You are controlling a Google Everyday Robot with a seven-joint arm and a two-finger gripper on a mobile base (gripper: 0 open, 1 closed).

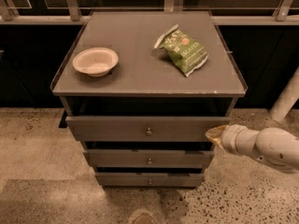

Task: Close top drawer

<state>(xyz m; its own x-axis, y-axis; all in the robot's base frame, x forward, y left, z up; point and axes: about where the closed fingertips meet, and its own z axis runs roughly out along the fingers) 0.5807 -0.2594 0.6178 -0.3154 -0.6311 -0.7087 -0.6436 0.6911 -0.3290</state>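
The gripper (216, 135), a tan tip on a smooth, rounded white arm (266, 146), sits against the right end of the top drawer (107, 129). Whether it is apart or together I cannot tell. The drawer's flat, plain, matte dark-grey front runs leftward from the gripper, with one small round metal knob (148, 131) at its centre. The front stands slightly out from the cabinet, with a dark gap above it.

Below and to the left of the gripper are two more grey fronts, a narrower middle drawer (117, 158) and a thinner bottom drawer (121, 179), each with one small knob. That makes three drawers and three knobs in all.

Above and to the left of the gripper lies the cabinet top (135, 36), a flat grey slab with a thin raised rim. The one crinkled green chip bag (184, 50) on it lies nearer the gripper, and its label reads "JALAPE", the rest unclear. Farther left on the top is one round, shallow, off-white bowl (95, 61).

The floor (37, 143) under the gripper is speckled stone. Just above the arm, a pale round post (286, 97) leans up to the right.
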